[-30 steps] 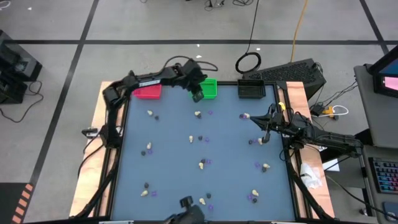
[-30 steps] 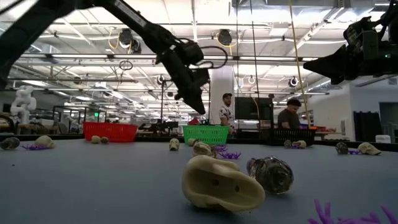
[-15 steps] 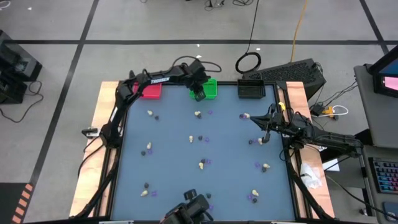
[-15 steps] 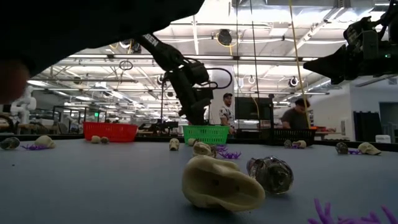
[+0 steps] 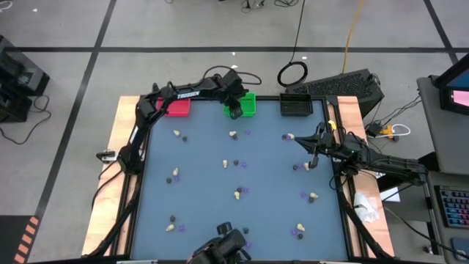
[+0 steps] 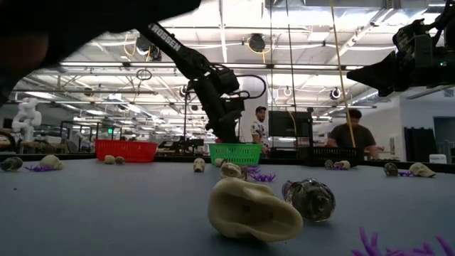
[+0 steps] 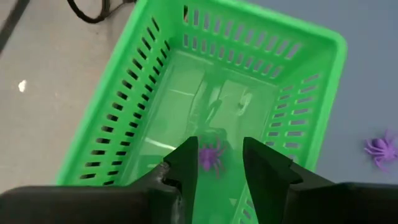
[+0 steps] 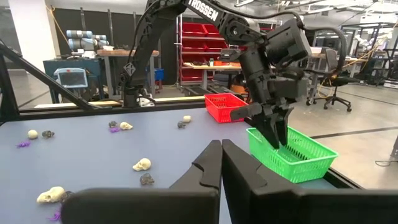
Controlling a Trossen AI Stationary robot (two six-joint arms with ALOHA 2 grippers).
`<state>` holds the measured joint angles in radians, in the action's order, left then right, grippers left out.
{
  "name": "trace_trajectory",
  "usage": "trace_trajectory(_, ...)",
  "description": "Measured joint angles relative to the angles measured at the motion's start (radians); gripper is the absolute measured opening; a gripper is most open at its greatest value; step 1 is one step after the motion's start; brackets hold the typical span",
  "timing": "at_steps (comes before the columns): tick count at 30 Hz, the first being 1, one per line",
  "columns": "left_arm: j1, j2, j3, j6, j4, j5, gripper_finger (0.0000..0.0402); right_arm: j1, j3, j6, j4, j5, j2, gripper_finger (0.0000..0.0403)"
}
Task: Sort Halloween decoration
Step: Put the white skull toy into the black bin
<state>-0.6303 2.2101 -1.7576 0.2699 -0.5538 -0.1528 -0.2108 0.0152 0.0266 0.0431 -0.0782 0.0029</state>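
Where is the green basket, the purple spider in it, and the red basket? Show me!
green basket (image 7: 314, 43): left wrist view, on its far rim corner.
purple spider (image 7: 210, 155): left wrist view, on its body, between the fingers.
red basket (image 6: 126, 150): low view, on its front wall.

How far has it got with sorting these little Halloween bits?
Barely started. One purple spider is in the green bin, below the left gripper, whose fingers are open. The right gripper waits shut at the table's right side. Skulls and other trinkets remain scattered across the table.
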Motion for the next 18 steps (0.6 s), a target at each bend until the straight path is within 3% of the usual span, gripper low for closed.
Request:
trace_trajectory(8, 0.028, -0.095, 0.000, 0.005, 0.062, 0.002, 0.0010, 0.000, 0.000, 0.010, 0.103, -0.025, 0.000, 0.0000)
trace_trajectory(12, 0.065, -0.142, 0.056, -0.016, 0.194, 0.004, 0.0007, 0.000, 0.015, -0.043, 0.070, -0.102, 0.013, 0.0000)
trace_trajectory(18, 0.117, -0.245, 0.301, -0.106, 0.538, 0.009, 0.0008, -0.001, 0.077, -0.161, -0.057, -0.202, 0.116, 0.0000)
